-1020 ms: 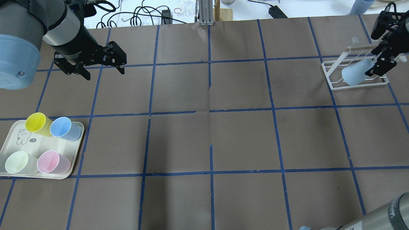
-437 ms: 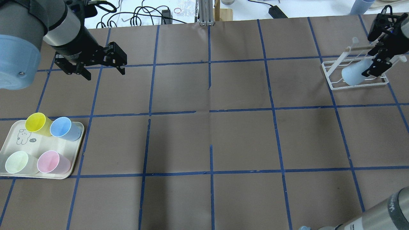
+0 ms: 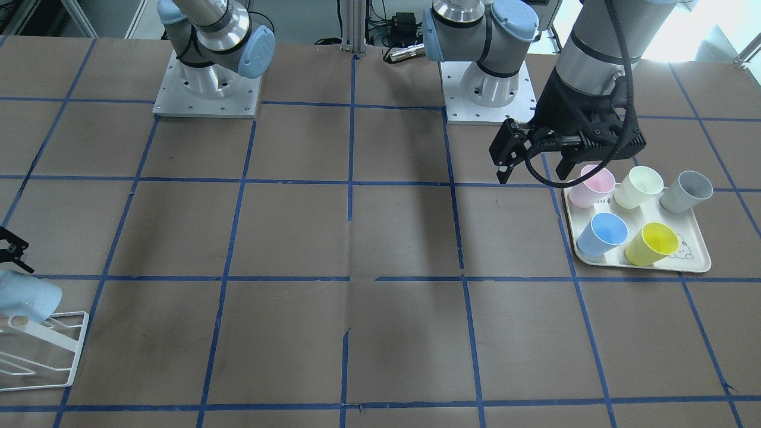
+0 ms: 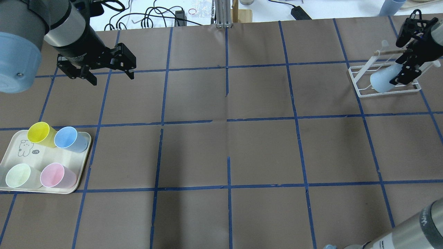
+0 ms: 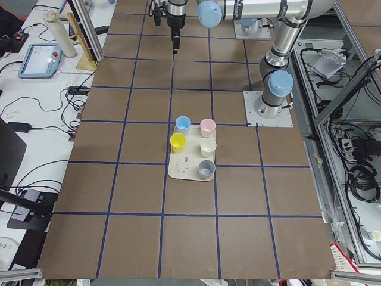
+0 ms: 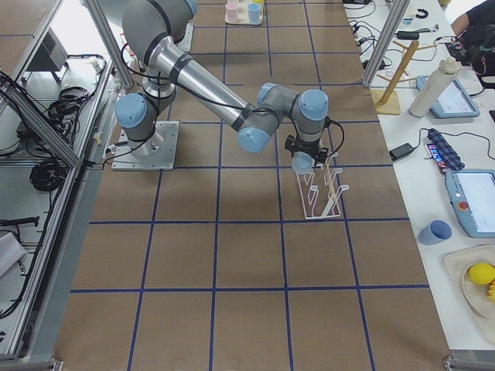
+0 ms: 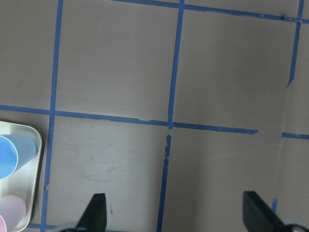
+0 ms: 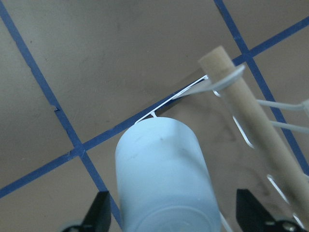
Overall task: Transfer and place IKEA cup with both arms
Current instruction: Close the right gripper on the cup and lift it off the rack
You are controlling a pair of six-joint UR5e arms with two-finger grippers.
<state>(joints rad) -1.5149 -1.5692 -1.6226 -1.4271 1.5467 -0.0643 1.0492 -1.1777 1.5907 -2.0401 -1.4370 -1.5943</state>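
Note:
The pale blue IKEA cup (image 4: 380, 82) leans upside down on a peg of the white wire rack (image 4: 358, 81) at the far right. It also shows in the front view (image 3: 24, 300) and the right wrist view (image 8: 164, 179). My right gripper (image 4: 397, 64) is open, its fingers (image 8: 100, 212) standing on either side of the cup's base without clamping it. My left gripper (image 4: 112, 80) is open and empty above the bare table, beyond the tray (image 4: 12, 152). In the front view it (image 3: 533, 177) hangs next to the pink cup (image 3: 590, 185).
The cream tray (image 3: 692, 261) at the near left holds yellow (image 4: 39, 133), sky-blue (image 4: 69, 138), pale green (image 4: 19, 174), pink (image 4: 57, 175) and grey (image 3: 686, 190) cups. The rack has a wooden dowel (image 8: 251, 111). Blue tape lines cross the brown table.
My right gripper has shifted a little left and nearer in the overhead view, and the cup has stayed on the rack. My left gripper has stayed where it was.

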